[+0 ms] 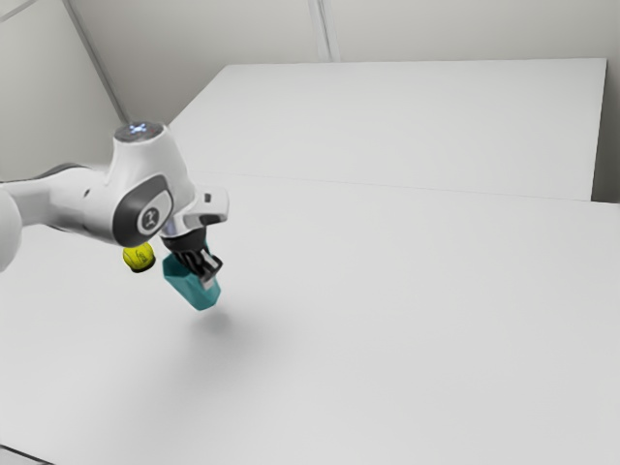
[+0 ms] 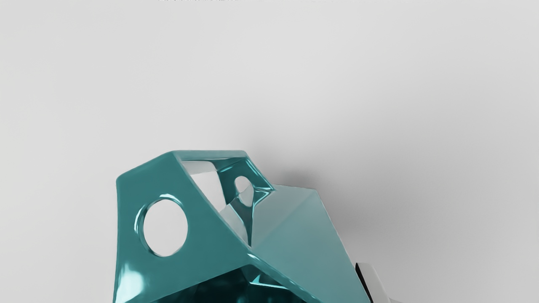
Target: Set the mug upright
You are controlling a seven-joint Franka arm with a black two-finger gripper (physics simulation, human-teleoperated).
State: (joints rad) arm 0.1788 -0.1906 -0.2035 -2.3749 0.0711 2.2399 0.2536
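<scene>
One mug [image 1: 199, 292], teal, tilted, clamped in the gripper [image 1: 212, 272], above the tabletop [image 1: 407, 320], well in from its edges, a ball [image 1: 138, 255] (yellow, dark underneath) near, toward the exterior view's left.

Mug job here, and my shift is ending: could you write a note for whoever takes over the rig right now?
Gripper: at the mug, overlapping it in the exterior view; I can't confirm a firm grip, so check before moving.
Mug: teal, tilted, at the gripper over the white table. Whether it touches the tabletop is unclear.
Nearby: a small yellow object, toward the exterior view's left of the mug.
Done: gripper is at the mug.
Left: bring the mug upright, rest it on its base, let go and back away.
</scene>
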